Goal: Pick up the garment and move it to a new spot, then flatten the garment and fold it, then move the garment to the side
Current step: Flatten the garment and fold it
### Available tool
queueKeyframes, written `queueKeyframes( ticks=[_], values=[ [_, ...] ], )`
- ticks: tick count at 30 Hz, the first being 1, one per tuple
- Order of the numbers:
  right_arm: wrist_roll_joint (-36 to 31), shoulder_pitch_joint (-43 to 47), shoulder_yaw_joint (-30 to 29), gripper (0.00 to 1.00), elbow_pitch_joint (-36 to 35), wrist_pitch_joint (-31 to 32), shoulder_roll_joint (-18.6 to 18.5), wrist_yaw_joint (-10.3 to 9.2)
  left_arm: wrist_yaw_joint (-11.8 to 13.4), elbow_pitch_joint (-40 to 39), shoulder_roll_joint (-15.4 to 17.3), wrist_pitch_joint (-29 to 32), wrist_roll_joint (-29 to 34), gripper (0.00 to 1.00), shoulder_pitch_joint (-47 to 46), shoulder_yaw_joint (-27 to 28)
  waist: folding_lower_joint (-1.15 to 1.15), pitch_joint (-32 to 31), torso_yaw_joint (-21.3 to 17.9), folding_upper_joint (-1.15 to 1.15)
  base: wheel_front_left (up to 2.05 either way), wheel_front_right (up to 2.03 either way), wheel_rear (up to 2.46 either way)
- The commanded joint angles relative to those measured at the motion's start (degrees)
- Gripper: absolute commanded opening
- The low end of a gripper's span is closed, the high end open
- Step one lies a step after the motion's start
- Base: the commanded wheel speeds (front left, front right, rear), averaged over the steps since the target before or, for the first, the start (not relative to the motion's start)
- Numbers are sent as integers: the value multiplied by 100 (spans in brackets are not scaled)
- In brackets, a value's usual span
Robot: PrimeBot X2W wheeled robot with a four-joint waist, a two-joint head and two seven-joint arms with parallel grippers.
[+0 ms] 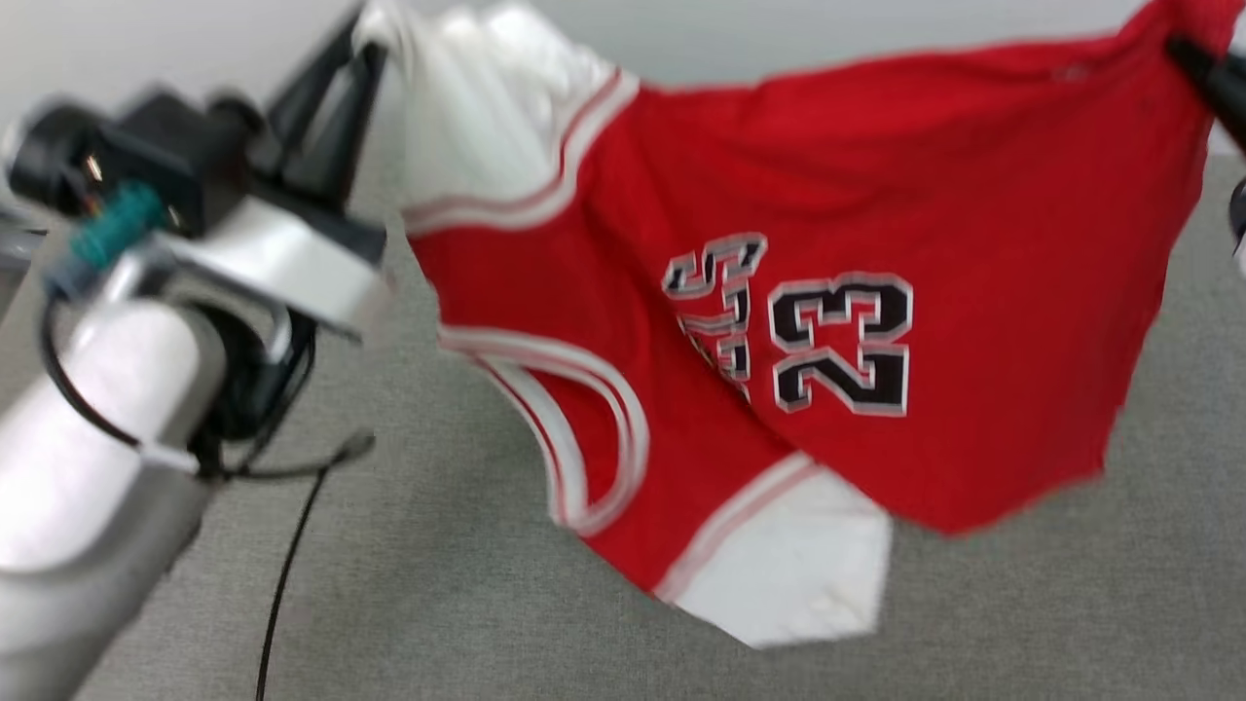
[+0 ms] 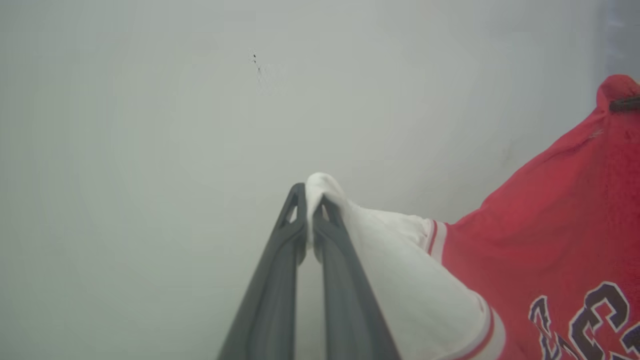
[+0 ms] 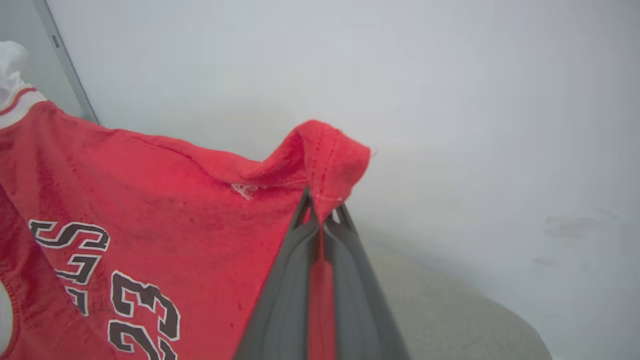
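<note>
The garment, a red jersey with white sleeves and a black "23", hangs stretched in the air between both grippers, above the grey surface. My left gripper is shut on a white sleeve at the upper left; the left wrist view shows the gripper pinching the white cloth of the garment. My right gripper is shut on a red corner at the upper right. In the right wrist view, the gripper clamps a red hem fold of the garment. The other white sleeve dangles lowest.
A grey cloth-covered table lies under the hanging jersey. A pale wall stands behind. A thin black cable droops from my left forearm at the lower left.
</note>
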Motion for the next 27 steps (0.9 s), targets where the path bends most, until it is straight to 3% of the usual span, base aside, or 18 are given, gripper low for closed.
queueKeyframes(
  ticks=[1, 9, 16, 21, 27],
  values=[
    [-101, -205, -72, 0, -34, -36, 50, -7, -53, 13, -54, 40, 42, 0, -284, 43, 0, 191, -49, 0, 0, 0, 0],
    [-795, -1700, -452, 0, 160, -94, 381, -6, -499, 540, -253, 386, 402, 0, -2434, 163, 0, 1137, -110, 0, 0, 0, 0],
    [-1335, -3359, -385, 0, 694, -176, 730, -6, -937, 1385, -464, 513, 588, 0, -4412, 341, 0, 1808, -91, 0, 0, 0, 0],
    [-1623, -4461, -290, 0, 1236, -382, 907, -6, -1161, 2237, -693, 328, 708, 0, -5580, 399, 0, 2099, -37, 0, 0, 0, 0],
    [-1757, -5281, -118, 0, 1906, -663, 1064, -6, -1332, 3018, -836, 46, 783, 0, -6330, 391, 0, 2376, 24, 0, 0, 0, 0]
  ],
)
